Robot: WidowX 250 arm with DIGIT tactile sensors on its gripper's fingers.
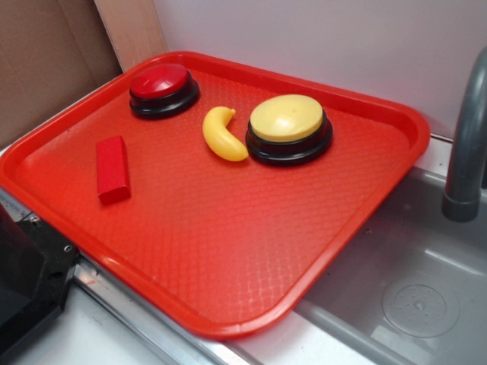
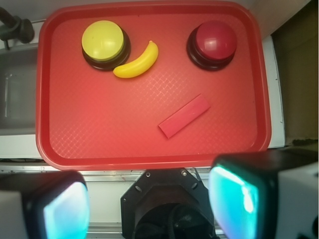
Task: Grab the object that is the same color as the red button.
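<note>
The small solid red brick-shaped block (image 2: 184, 116) lies flat on the large red textured plastic tray (image 2: 99, 139), untouched, so by the look of things the grab has not begun. In the wrist view it sits a little right of the tray's middle, on the near half, turned at a slant with its right end pointing farther away. The round glossy red dome button on a black base (image 2: 212, 44) stands at the far right of the tray, apart from the block, and its colour matches the block, which makes the block the thing to pick.

At the far left stands a yellow dome button on a black base (image 2: 104, 44), and a yellow plastic banana (image 2: 137, 62) lies just beside it, between the two buttons. Neither is near the block, so the space around it is open.

The end effector (image 2: 149, 199) hangs high and back from the tray's near edge, over the robot's own base. Its two fingers (image 2: 239, 196) show large and blurred in the bottom corners of the wrist view, set well apart with nothing between them.

As I judge it, the whole task is left to do: travel forward over the block, turn the wrist so the fingers straddle its narrow sides, descend, close, and lift. A grey sink basin (image 1: 411, 296) lies beside the tray in the exterior view.
</note>
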